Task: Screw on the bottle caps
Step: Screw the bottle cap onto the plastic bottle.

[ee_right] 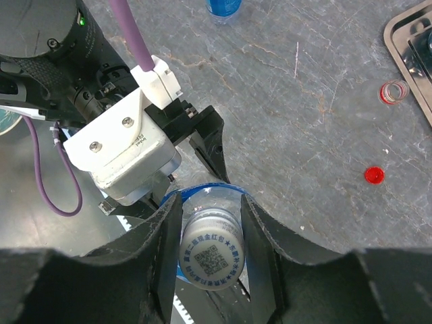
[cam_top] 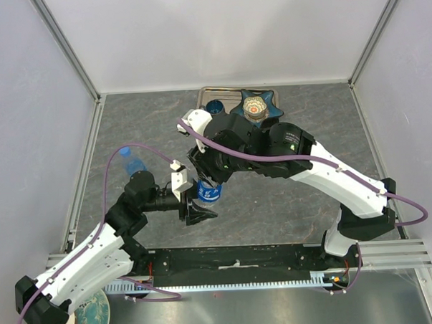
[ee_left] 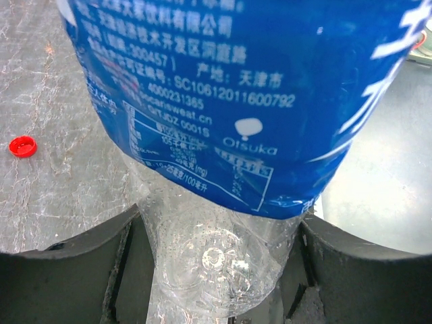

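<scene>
So the white cap [ee_right: 210,260] sits on the blue-labelled bottle [ee_left: 236,101], held up well above the table. My left gripper [ee_left: 219,266] is clamped round its lower body. My right gripper [ee_right: 210,209] straddles the cap from above, can't tell if it's pinching. Looks like mid-tightening to me, so next up: firm squeeze, another twist.

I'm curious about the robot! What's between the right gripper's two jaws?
A white cap with a printed code on top, sitting on the blue-labelled bottle. The right wrist view shows it between the jaws of the right gripper.
</scene>
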`<state>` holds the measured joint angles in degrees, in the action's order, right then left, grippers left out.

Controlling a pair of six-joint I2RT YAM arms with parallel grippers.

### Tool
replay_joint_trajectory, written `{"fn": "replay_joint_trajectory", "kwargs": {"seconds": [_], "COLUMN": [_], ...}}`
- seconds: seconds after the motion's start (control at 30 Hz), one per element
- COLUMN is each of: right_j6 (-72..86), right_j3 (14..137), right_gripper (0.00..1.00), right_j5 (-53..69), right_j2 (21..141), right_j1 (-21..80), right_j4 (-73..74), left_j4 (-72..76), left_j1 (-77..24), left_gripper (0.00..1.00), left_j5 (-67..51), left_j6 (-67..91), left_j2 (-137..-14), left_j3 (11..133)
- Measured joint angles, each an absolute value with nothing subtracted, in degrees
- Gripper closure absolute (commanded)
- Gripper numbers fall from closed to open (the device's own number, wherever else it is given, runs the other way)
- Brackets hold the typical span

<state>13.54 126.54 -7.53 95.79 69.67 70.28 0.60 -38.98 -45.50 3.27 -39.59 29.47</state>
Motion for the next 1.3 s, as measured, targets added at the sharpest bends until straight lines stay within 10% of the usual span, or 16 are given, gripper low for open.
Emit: {"fn": "replay_joint_trajectory", "kwargs": {"seconds": [1.3], "right_j6": [13.37], "right_j3": [134.47], "right_gripper": [0.13], "right_j5": [-11.05], "right_j2": [96.44], "right_j1": [70.28], "right_j4": [69.49], "left_j4": [3.42], "left_j1": [-38.22], "left_gripper": [0.98], "left_j5": [-44.4], "left_j6": [5.15], "left_j2": [-37.87], "left_j3": [29.06]}}
